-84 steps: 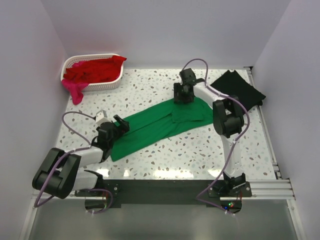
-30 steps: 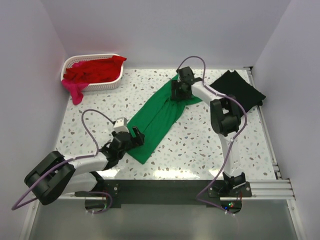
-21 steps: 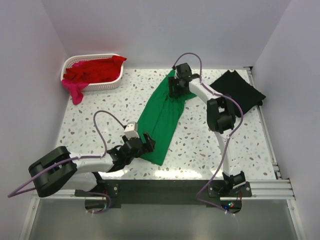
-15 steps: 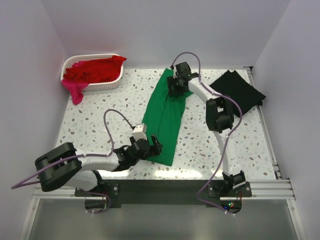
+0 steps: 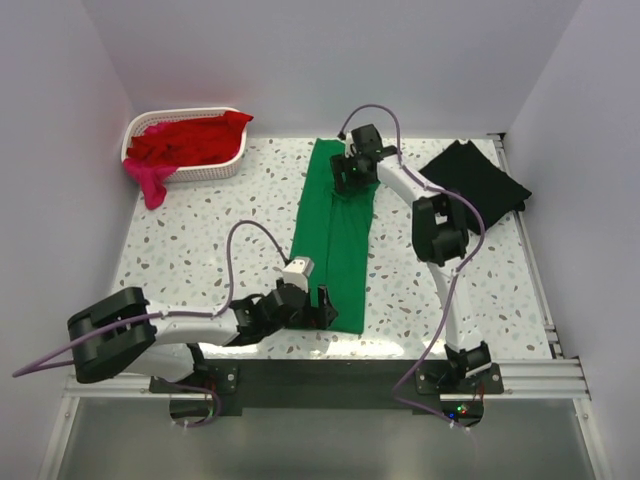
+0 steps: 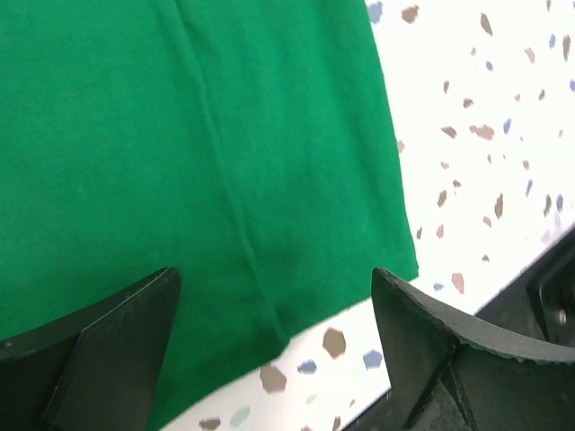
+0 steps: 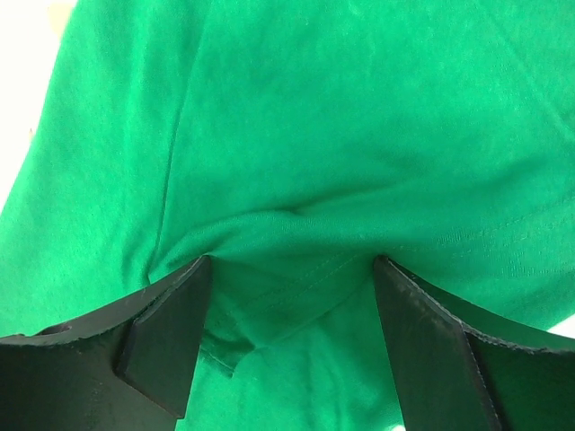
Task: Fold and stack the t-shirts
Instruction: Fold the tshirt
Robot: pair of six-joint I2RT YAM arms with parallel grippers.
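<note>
- At the far left corner of the table (image 5: 190,250) we see a white basket (image 5: 205,168) heaped with red t-shirts (image 5: 190,140). A magenta-pink t-shirt (image 5: 152,185) spills over its near left corner onto the tabletop.
- The left gripper (image 5: 322,305) sits low at the near end of the green t-shirt (image 5: 335,230), on that end's left side. In its wrist view its fingers (image 6: 117,350) are spread wide, with the flat hem of the green cloth (image 6: 180,135) lying between them. Nothing is pinched; the near right corner of the cloth lies on the speckled top just beyond the right finger.
- The green t-shirt lies as a long narrow strip, running from the far edge of the table toward the arms' bases, roughly in the middle of the table.
- The right gripper (image 5: 348,175) is down on the far end of that strip. In its wrist view its fingers (image 7: 171,332) stand well apart, and a rumpled ridge of green cloth (image 7: 359,108) is bunched in the gap between them; we see no firm pinch on it.
- A black t-shirt (image 5: 478,178) lies flat at the far right, well apart from the green one.
</note>
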